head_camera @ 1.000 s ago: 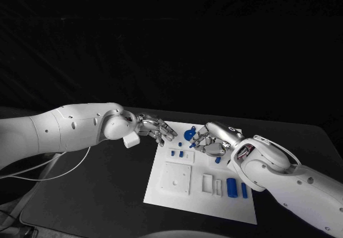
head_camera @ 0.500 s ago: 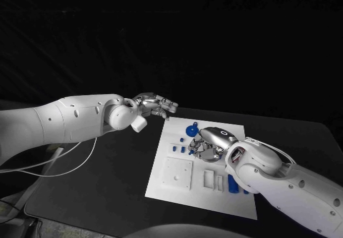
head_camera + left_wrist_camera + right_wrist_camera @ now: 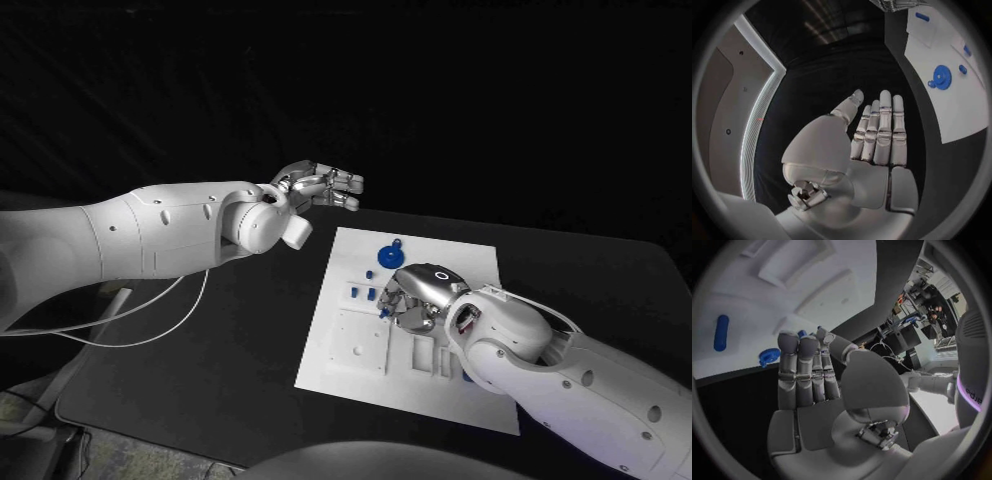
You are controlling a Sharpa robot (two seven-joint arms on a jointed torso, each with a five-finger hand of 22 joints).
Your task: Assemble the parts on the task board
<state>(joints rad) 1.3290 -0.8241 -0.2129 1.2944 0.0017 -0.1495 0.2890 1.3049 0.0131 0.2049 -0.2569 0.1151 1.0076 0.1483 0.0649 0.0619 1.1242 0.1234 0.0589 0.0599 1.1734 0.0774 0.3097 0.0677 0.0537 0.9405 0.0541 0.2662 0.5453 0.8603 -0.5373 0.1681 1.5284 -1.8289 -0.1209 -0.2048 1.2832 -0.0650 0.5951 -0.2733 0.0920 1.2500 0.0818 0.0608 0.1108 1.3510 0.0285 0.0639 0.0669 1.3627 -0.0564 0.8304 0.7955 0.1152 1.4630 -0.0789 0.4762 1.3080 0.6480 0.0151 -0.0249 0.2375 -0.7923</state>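
Over the past second the left hand (image 3: 320,186) has moved away from the far-left corner of the white rectangular task board (image 3: 339,375) and now hangs above the black table (image 3: 202,400), fingers straight, together and holding nothing, while the right hand (image 3: 418,298) has moved in over the board's middle. It hovers just above small blue plastic pegs (image 3: 362,293), fingers curled in towards the thumb; they pinch a small blue piece. The blue toothed gear (image 3: 387,257) sits near the board's far edge, a blue cylinder (image 3: 720,332) apart from it. The step looks like placing that piece: lower squarely, let go gently, avoid nudging neighbours.
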